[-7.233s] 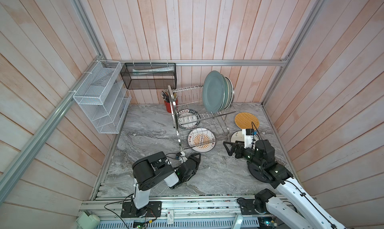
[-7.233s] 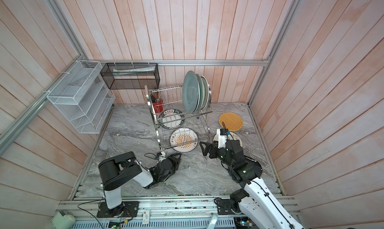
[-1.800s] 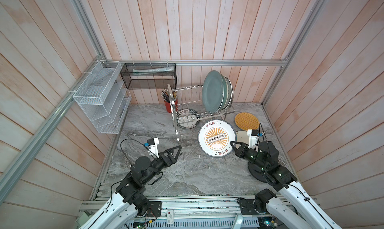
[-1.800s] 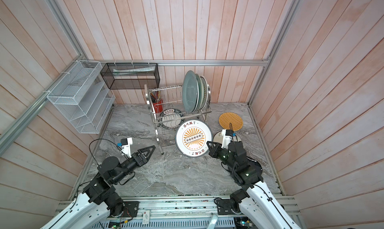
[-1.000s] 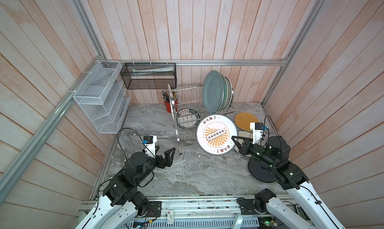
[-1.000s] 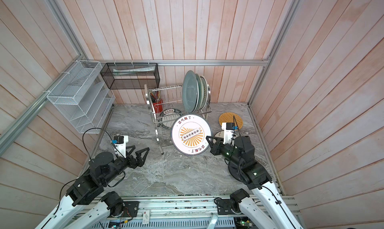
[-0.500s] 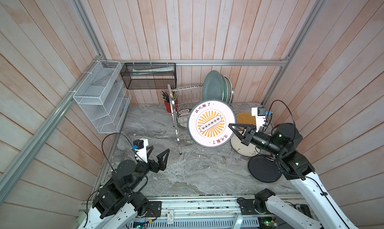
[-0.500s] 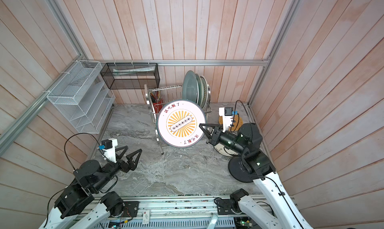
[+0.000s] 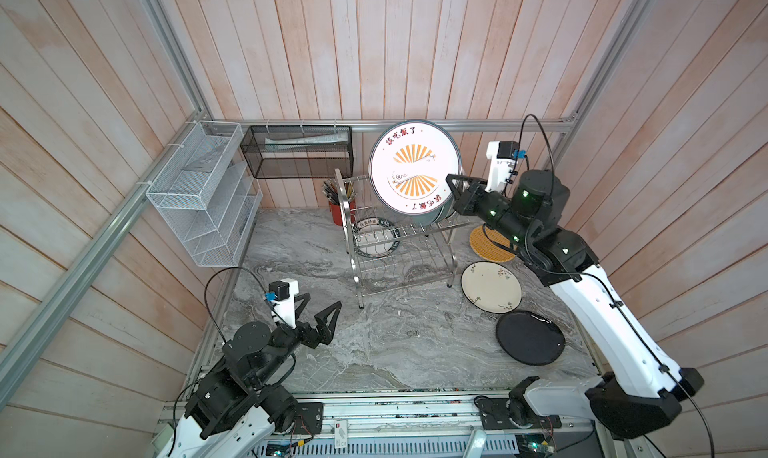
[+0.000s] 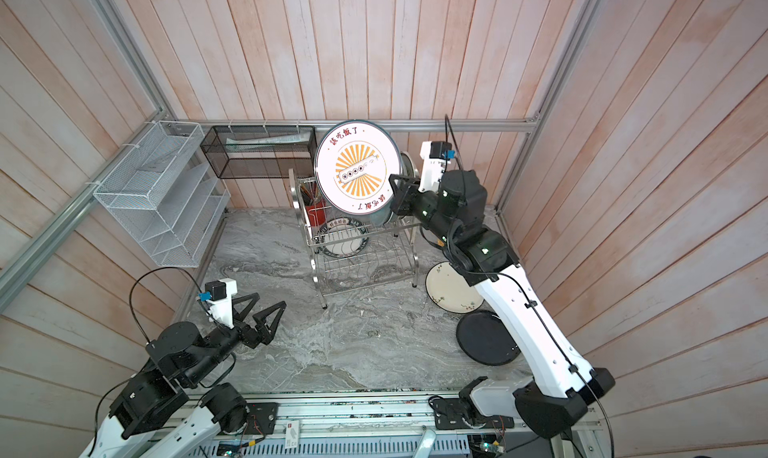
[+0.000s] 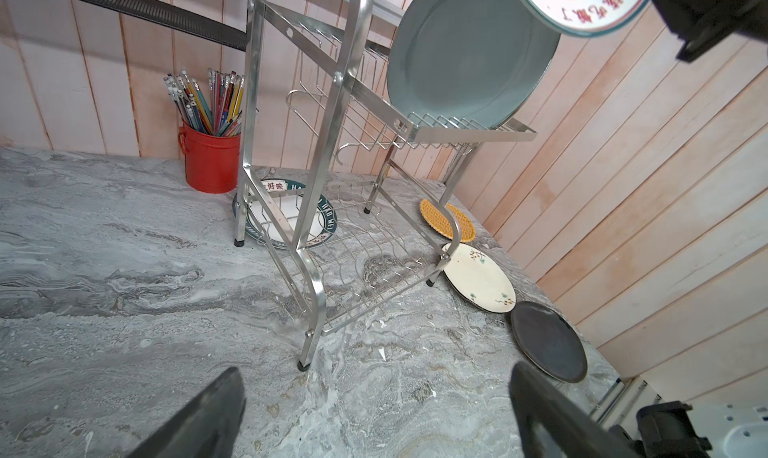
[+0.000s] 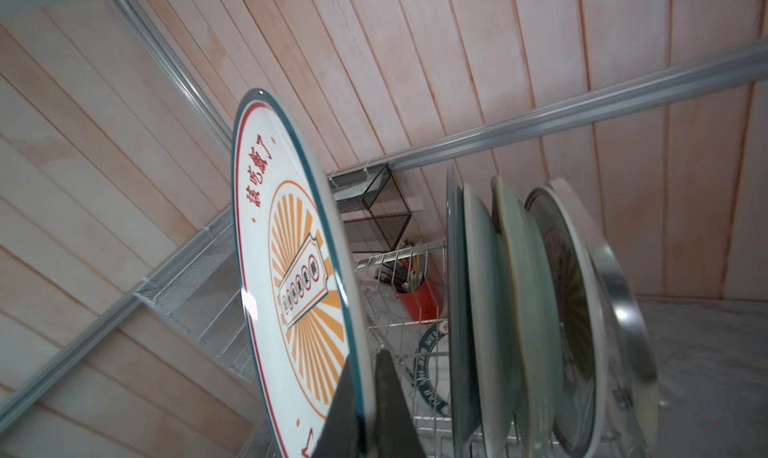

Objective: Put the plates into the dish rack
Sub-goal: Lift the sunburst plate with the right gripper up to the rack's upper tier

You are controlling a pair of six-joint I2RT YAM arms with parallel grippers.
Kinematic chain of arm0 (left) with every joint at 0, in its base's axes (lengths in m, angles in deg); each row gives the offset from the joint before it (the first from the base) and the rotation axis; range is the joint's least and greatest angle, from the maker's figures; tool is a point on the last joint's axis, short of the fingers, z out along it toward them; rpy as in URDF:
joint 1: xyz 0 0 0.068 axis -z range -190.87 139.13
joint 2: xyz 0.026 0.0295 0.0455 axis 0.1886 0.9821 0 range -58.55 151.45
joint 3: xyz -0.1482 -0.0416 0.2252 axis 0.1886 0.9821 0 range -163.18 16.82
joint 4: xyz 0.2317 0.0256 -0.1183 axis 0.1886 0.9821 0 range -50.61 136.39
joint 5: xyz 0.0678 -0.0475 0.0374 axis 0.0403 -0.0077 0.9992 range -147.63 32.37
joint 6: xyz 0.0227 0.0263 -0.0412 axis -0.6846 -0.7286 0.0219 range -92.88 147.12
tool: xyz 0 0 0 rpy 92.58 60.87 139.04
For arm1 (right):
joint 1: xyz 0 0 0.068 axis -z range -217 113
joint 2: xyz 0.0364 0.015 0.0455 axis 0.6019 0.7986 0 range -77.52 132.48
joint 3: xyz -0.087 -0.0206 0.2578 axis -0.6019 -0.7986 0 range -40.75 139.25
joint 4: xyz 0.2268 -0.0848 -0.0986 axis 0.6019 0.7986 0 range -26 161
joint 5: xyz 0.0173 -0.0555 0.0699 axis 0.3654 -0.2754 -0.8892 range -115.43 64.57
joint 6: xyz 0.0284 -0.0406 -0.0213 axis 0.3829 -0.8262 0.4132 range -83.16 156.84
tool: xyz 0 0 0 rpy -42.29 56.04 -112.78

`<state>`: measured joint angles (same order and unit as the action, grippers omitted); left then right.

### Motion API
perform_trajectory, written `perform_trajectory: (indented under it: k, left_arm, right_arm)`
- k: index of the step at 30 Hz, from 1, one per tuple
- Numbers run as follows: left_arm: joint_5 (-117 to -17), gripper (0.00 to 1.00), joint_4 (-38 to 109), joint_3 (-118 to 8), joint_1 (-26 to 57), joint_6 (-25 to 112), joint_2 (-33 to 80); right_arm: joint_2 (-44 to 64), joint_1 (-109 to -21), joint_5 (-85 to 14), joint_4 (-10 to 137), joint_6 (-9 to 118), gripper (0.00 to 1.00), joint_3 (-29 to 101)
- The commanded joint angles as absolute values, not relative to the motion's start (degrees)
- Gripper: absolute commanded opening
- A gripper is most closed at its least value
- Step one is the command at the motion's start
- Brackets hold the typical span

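Your left gripper: jaws wide, empty, well apart from dish rack. Sunburst plate: on edge above upper tier, at an angle to racked blue-grey plate, not touching. Your right gripper, nearer: pinching plate's right rim; slot likely straight below.

Bright, even light, soft shadows. Glare whitens sunburst plate across its middle; my wrist views bow edgeward.
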<state>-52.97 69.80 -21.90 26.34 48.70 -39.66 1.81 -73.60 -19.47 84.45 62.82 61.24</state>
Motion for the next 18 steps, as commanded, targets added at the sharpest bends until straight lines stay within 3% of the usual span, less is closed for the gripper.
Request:
perform_trajectory:
  k: [1, 8, 18]
  left_arm:
    - [-53.87, 1.00, 68.39, -21.19, 25.98, 47.44, -40.43]
    - [-54.11, 1.00, 68.09, -20.92, 25.98, 47.50, -40.15]
    - [-54.45, 1.00, 67.87, -20.90, 26.04, 47.43, -38.63]
  right_arm:
    - [7.41, -79.12, 4.16, 88.54, 53.68, 0.00, 70.97]
    - [21.91, -83.66, 21.56, 95.81, 45.43, 0.00, 88.61]
    - [30.55, -85.71, 28.05, 99.95, 39.30, 0.00, 94.65]
